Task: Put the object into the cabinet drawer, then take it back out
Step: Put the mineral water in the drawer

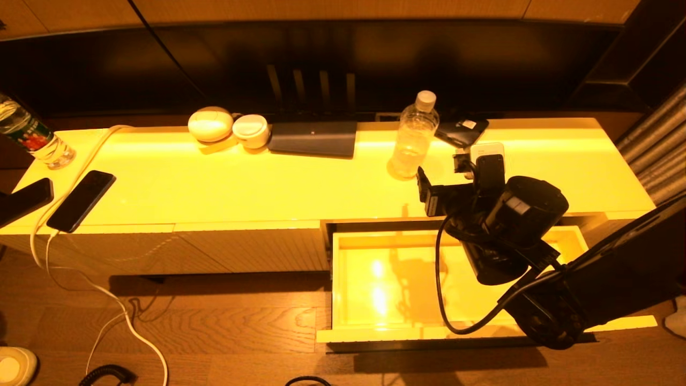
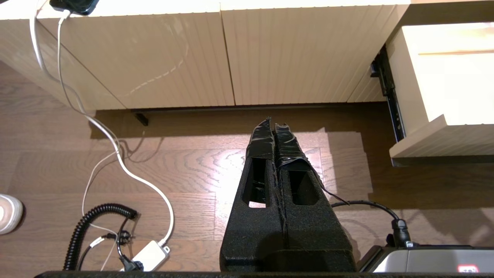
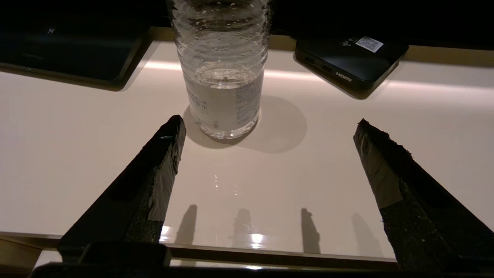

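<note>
Head view: clear water bottle upright on the glossy cabinet top, white cap on, a little water in the bottom, well back from the front edge. Just in front of and beside it, right gripper poised over the top's front edge, above the open cabinet drawer; drawer pulled out, pale shiny interior bare but for reflections and the arm's shadow. Behind the bottle, a small black box with a white sticker; further left a dark flat device, a white lidded cup and a white oval case. At the far left end, a second bottle with red-green label, two dark phones, one on a white cable. Left wrist view: left gripper parked low over the wooden floor, taped fingers pressed together, pinching nothing; ribbed cabinet front panels ahead, drawer's side and dark slide rail beyond, coiled black cord on the floor. Right wrist view: fingers spread wide, apart from the bottle, which stands ahead and between their tips, nearer one of them; fine printed text on the bottle's lower body, too small to read; "HDMI" legible on the black box's edge, plus a QR-style sticker on its lid.
</note>
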### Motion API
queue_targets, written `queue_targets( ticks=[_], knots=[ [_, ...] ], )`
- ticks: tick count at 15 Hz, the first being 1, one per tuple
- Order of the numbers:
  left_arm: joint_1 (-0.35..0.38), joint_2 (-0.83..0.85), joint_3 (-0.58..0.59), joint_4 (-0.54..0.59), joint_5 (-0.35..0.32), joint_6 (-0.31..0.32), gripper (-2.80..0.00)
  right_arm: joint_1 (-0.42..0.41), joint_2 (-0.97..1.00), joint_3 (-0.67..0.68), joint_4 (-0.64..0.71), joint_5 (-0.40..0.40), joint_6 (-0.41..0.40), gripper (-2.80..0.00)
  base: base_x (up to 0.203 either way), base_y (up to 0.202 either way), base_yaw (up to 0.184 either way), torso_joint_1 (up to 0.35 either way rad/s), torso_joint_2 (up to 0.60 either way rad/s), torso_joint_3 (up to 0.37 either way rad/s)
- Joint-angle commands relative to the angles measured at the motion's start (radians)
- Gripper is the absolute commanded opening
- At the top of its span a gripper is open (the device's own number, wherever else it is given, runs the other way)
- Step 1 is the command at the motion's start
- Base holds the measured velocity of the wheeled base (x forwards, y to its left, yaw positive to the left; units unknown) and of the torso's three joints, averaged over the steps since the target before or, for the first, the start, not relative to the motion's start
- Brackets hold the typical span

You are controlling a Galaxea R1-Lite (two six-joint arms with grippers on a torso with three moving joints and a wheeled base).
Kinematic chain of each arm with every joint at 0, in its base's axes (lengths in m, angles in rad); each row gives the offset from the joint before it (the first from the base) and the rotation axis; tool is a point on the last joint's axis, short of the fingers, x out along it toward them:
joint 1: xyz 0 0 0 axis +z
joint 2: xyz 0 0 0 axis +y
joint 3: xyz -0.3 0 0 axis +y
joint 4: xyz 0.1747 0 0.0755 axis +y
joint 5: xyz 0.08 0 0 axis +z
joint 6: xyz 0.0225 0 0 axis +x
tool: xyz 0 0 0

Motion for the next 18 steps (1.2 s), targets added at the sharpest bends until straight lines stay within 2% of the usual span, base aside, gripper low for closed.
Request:
queue_targets(
  ticks=[1, 12, 15, 18],
  knots=[
    [0.000, 0.000, 0.003, -0.001, 0.000, 0.000, -2.80, 0.016, 0.016, -0.011, -0.008, -0.002, 0.000, 0.00, 0.000, 0.000, 0.000, 0.000, 0.00, 0.000],
    [0.000, 0.000, 0.002, -0.001, -0.001, 0.000, -2.80, 0.012, 0.162, -0.244, -0.015, -0.003, -0.010, 0.00, 0.000, 0.000, 0.000, 0.000, 0.00, 0.000],
    [0.000, 0.000, 0.003, -0.001, -0.001, 0.000, -2.80, 0.002, 0.216, -0.314, -0.094, -0.006, -0.054, 0.00, 0.000, 0.000, 0.000, 0.000, 0.00, 0.000],
    [0.000, 0.000, 0.003, -0.001, 0.000, 0.000, -2.80, -0.024, 0.254, -0.384, -0.118, -0.003, -0.079, 0.00, 0.000, 0.000, 0.000, 0.000, 0.00, 0.000]
  ],
)
